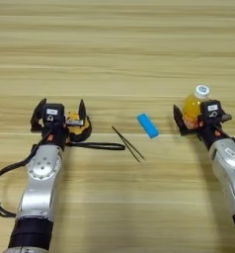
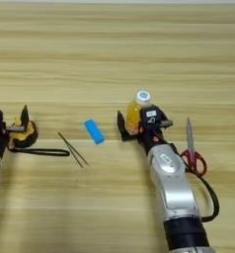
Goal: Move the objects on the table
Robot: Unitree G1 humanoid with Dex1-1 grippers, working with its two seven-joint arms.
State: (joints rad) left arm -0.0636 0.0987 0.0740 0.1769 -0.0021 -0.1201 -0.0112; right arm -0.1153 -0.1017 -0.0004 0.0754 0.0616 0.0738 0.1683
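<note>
A pale plank table (image 1: 117, 49) fills the view, its grain running side to side. The far half is bare wood, and there is open room near the bottom between the two silver arms.

Nearest lie the thin black tweezers (image 1: 128, 144), angled, tips toward the near right. Just past them sits a small blue block (image 1: 147, 125), tilted, apart from everything else. Red-handled scissors (image 2: 191, 146) lie at the right, blades pointing away, beside the right arm.

At the left, the left tool (image 1: 60, 114) has its two black fingers spread wide. One finger is over the yellow-and-black tape measure (image 1: 78, 125), whose black strap (image 1: 102, 146) trails right toward the tweezers.

At the right, the right tool (image 2: 139, 124) is at the orange bottle (image 2: 135, 112), which stands upright with a white cap; one finger shows on its left side, and the bottle is not gripped. No writing on labels can be read.
</note>
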